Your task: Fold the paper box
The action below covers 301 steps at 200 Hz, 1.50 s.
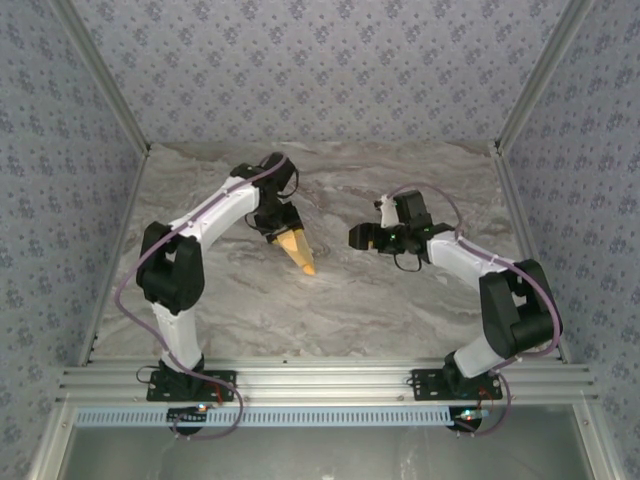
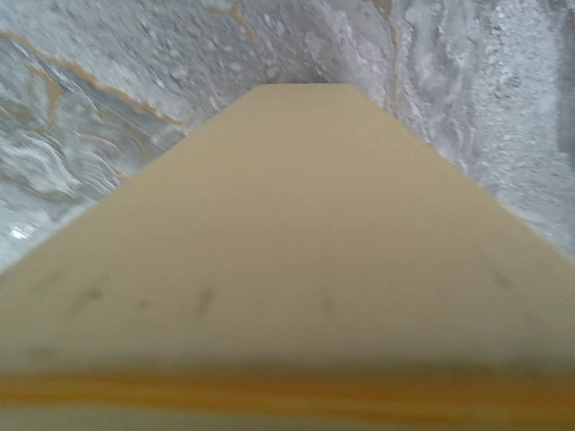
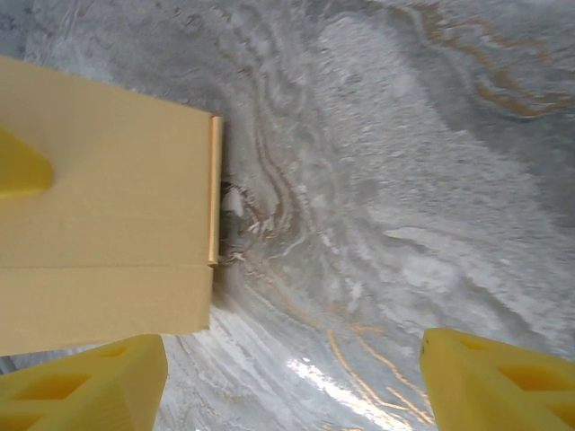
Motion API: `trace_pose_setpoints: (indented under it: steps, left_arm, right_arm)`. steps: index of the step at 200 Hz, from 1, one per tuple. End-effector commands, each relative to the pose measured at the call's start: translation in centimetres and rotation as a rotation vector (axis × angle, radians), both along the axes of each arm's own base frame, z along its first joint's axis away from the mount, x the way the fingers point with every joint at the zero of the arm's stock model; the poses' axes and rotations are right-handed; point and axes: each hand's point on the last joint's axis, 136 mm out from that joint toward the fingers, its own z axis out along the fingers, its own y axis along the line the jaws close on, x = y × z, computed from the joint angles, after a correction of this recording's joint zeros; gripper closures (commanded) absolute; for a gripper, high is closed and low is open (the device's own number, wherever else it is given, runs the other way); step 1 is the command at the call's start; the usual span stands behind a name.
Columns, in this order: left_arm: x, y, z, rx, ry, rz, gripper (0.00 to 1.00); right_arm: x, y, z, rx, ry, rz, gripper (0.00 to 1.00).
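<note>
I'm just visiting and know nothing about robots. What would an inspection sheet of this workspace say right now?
Surface: marbled grey table, no spills seen.
Job's things: paper box, yellow-orange card, sticking out from the left gripper.
Clutter: nothing seen.
Grippers: left gripper holding the box; right gripper open and empty, near the box.
Cables: purple cable running along each arm.
Surroundings: patterned walls; metal rail at the near edge.

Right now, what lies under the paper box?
Under the paper box the marbled table shows around its edges, with a dark shadow at its end. The part directly beneath is covered by the card.
</note>
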Motion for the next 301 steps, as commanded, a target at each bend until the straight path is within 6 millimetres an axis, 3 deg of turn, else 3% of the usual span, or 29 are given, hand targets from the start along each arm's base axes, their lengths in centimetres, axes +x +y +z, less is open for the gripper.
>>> trace_pose_setpoints:
  steps: [1, 24, 53, 61, 73, 89, 114, 137, 152, 172, 184, 205, 269, 301]
  left_arm:
    - [-0.7, -2.0, 4.4, -0.184, -0.038, -0.021, 0.57]
    - [-1.0, -1.9, 6.8, -0.262, -0.062, -0.008, 0.56]
    - [-1.3, -1.2, 7.0, -0.400, -0.006, 0.088, 0.55]
    - [-1.4, -1.4, 6.7, -0.454, 0.024, 0.117, 0.55]
    - [-1.7, -2.0, 6.4, -0.538, 0.067, 0.147, 0.56]
    - [-1.8, -3.2, 6.6, -0.640, 0.094, 0.146, 0.56]
    - [-2.3, -3.9, 6.5, -0.711, 0.143, 0.157, 0.55]
    - [-2.7, -4.2, 6.1, -0.744, 0.193, 0.192, 0.54]
    - [-2.7, -4.6, 5.9, -0.766, 0.225, 0.211, 0.54]
    - [-2.8, -5.5, 5.8, -0.785, 0.252, 0.189, 0.54]
    - [-3.2, -6.0, 5.9, -0.785, 0.262, 0.163, 0.54]
    - [-4.0, -6.8, 5.7, -0.770, 0.280, 0.130, 0.54]
    - [-3.7, -8.3, 5.0, -0.763, 0.291, 0.149, 0.54]
    - [-3.6, -9.2, 4.7, -0.759, 0.299, 0.146, 0.53]
  right_arm:
    - [-0.7, 1.6, 1.3, 0.008, -0.094, 0.062, 0.23]
    - [-1.2, 2.3, 2.9, 0.049, -0.193, 0.089, 0.23]
    - [-2.0, 2.3, 4.1, 0.038, -0.261, 0.128, 0.22]
    - [-2.6, 2.5, 4.2, -0.022, -0.341, 0.167, 0.09]
    - [-3.8, 2.7, 4.5, -0.128, -0.499, 0.243, 0.06]
    - [-3.6, 0.9, 5.5, -0.193, -0.551, 0.183, 0.07]
    - [-3.7, -2.5, 8.4, -0.065, -0.537, -0.006, 0.09]
    - [-5.9, -3.6, 9.5, 0.006, -0.576, -0.021, 0.09]
    - [-8.8, -2.4, 10.2, 0.012, -0.709, 0.164, 0.09]
    - [-11.2, -1.9, 9.3, -0.217, -0.991, 0.354, 0.07]
    - [-11.0, -2.4, 9.4, -0.358, -1.111, 0.383, 0.01]
    - [-10.5, -1.9, 10.3, -0.457, -1.209, 0.487, 0.00]
    - [-7.3, 3.4, 8.9, -0.752, -1.206, 0.761, 0.09]
    - [-7.3, 4.9, 7.1, -0.784, -1.158, 0.848, 0.12]
